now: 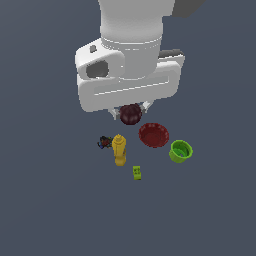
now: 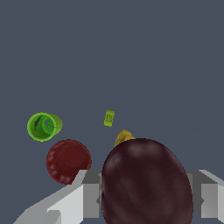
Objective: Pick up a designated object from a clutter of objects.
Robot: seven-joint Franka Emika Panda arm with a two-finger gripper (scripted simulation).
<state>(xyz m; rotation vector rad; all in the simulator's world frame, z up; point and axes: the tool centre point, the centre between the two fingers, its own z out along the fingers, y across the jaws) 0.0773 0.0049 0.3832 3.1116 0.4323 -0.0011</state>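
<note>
The dark maroon ball (image 1: pixel 130 114) sits between my gripper's (image 1: pixel 131 111) two fingers, lifted above the surface just under the white hand. In the wrist view the ball (image 2: pixel 146 181) fills the space between the grey fingers (image 2: pixel 89 199), which press on both its sides. The rest of the clutter lies below: a red bowl (image 1: pixel 153 135), a yellow bottle (image 1: pixel 119 149), a green cup (image 1: pixel 180 151), a small lime-green block (image 1: pixel 137 172) and a dark multicoloured lump (image 1: pixel 104 142).
In the wrist view the red bowl (image 2: pixel 68 161), green cup (image 2: pixel 43 126), lime block (image 2: pixel 109 118) and the yellow bottle's tip (image 2: pixel 124 137) show past the ball. The flat grey-blue ground (image 1: pixel 50 210) spreads all around.
</note>
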